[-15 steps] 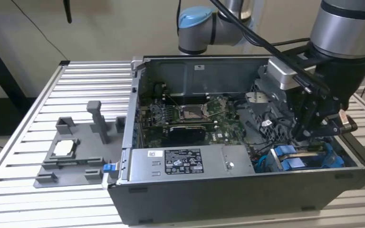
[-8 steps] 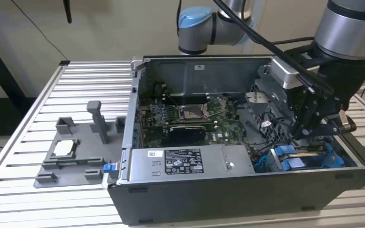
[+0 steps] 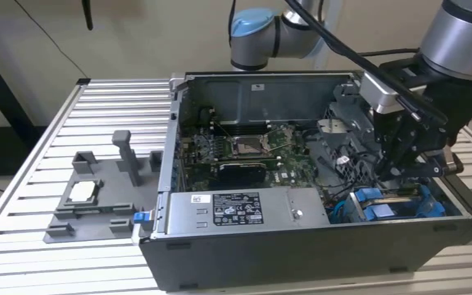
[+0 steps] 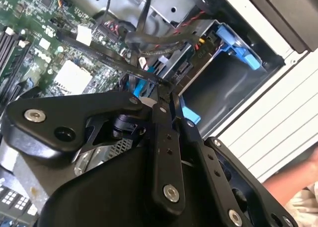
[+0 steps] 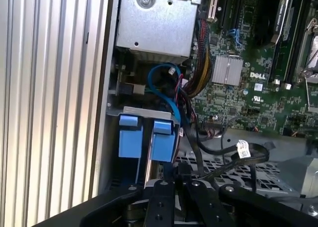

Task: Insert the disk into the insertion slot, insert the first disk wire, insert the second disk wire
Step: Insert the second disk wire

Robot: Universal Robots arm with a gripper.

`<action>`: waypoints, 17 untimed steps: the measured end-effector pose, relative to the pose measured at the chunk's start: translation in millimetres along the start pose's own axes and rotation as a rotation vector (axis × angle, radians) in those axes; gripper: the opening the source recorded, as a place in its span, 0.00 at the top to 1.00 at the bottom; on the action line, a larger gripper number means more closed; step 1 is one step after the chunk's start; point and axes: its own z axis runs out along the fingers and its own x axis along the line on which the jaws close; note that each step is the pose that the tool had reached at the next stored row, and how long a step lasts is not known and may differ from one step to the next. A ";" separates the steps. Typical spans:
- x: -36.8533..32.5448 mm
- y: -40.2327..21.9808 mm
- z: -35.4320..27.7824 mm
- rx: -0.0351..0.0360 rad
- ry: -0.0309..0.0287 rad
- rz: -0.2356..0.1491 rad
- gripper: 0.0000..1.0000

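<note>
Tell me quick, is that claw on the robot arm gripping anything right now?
Gripper: fingers pressed together, apparently pinching a thin black cable above the blue-fitted drive cage in the computer case.

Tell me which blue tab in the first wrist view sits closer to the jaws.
The blue tab on the circuit-board side, next to the black cables; the jaws sit right at its lower end. The other tab lies toward the case wall.

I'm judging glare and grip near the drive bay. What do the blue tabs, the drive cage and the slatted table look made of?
The blue tabs look like moulded plastic, uniformly coloured with a soft sheen. The drive cage looks like dark grey sheet metal, with thin folded walls. The table seems to be ribbed aluminium, pale and lightly reflective.
</note>
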 end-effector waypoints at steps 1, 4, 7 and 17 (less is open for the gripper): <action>0.7 -1.6 0.2 -0.0112 -0.0020 0.001 0.84; 2.1 -7.4 2.0 -0.0111 -0.0092 0.002 0.84; 4.0 -14.5 2.8 -0.0181 -0.0115 0.003 0.84; 8.0 -20.6 3.6 -0.0799 -0.0203 0.010 0.84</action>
